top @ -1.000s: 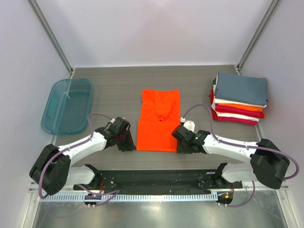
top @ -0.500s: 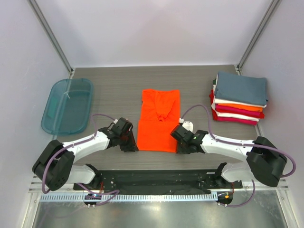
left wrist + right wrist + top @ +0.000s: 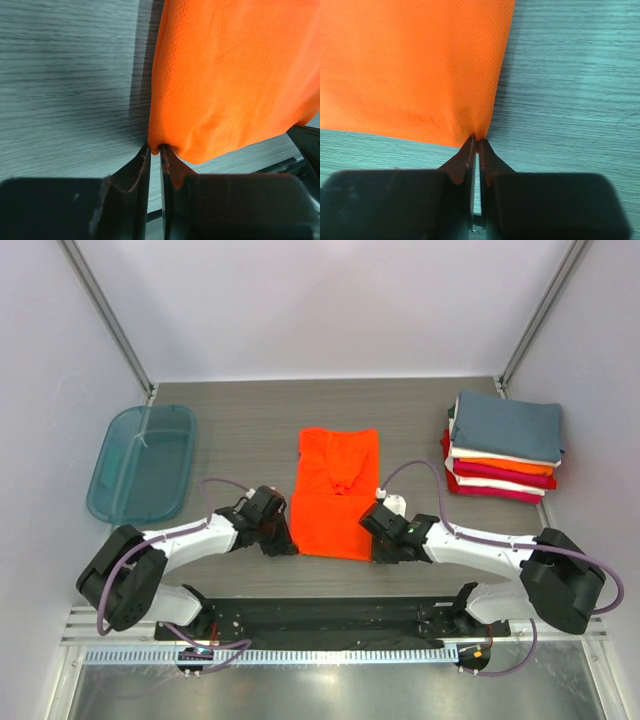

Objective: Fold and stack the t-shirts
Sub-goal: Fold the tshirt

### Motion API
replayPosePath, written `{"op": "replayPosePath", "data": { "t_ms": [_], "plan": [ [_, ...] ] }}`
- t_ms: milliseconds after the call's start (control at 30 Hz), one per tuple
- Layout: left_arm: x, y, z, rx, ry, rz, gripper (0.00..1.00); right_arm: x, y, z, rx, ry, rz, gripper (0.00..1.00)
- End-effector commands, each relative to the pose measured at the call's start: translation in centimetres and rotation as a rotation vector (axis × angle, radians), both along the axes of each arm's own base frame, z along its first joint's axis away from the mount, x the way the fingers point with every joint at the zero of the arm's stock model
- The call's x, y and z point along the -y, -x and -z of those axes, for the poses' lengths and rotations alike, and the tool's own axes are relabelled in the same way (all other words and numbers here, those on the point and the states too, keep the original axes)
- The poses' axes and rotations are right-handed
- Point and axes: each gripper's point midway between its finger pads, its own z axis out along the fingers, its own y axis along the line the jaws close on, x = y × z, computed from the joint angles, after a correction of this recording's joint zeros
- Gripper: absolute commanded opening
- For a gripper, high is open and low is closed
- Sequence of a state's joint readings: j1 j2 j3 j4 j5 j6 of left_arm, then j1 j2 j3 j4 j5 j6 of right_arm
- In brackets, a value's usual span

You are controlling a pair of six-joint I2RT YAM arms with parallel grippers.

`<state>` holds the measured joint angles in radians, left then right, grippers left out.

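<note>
Overhead, the left end effector (image 3: 279,538) has slid in to the near-left corner of the orange t-shirt (image 3: 335,505) at the middle of the tabletop (image 3: 250,430), matching the right end effector (image 3: 384,545). The fold looks ready to begin, though the wrists hide both jaws. Left wrist: it pinches the raised corner. Right wrist: it pinches the flat hem corner.

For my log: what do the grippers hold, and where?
Both pinch the orange t-shirt: left gripper its near-left corner, right gripper its near-right corner.

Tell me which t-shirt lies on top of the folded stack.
The slate blue-grey t-shirt; the other folded shirts lie beneath it, and the bright orange shirt lies apart mid-table.
</note>
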<state>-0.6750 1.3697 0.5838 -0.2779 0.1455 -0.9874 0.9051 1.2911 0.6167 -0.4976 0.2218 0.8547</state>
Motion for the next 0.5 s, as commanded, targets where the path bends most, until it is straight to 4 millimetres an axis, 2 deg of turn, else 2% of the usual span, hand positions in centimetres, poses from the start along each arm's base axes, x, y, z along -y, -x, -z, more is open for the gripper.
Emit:
{"op": "replayPosePath", "data": {
  "t_ms": [0, 33, 167, 200, 300, 333, 467],
  "plan": [
    [-1.1, 0.6, 1.4, -0.004, -0.066, -0.004, 0.04, -0.2, -0.5, -0.9, 0.031, -0.021, -0.009, 0.03],
    [-1.1, 0.7, 1.2, -0.001, -0.060, -0.005, 0.00, -0.1, -0.4, -1.0, 0.032, -0.021, -0.010, 0.01],
    [-1.2, 1.0, -0.2, 0.018, -0.031, -0.007, 0.00, -0.2, -0.5, -2.7, 0.058, -0.054, -0.005, 0.01],
    [-1.0, 0.8, -1.3, 0.047, -0.007, -0.008, 0.00, -0.2, -0.6, -3.3, 0.067, -0.062, -0.006, 0.01],
    [-1.4, 1.2, -2.7, 0.066, 0.002, -0.006, 0.01, 0.3, -0.6, -5.3, 0.102, -0.085, 0.008, 0.01],
    [-1.2, 1.1, -3.8, 0.090, 0.027, 0.000, 0.00, 0.4, -0.3, -5.9, 0.104, -0.101, 0.005, 0.01],
    [-0.9, 2.4, -4.9, 0.069, 0.079, 0.027, 0.00, -0.1, 0.9, -6.7, 0.074, -0.165, -0.025, 0.01]
  ]
}}
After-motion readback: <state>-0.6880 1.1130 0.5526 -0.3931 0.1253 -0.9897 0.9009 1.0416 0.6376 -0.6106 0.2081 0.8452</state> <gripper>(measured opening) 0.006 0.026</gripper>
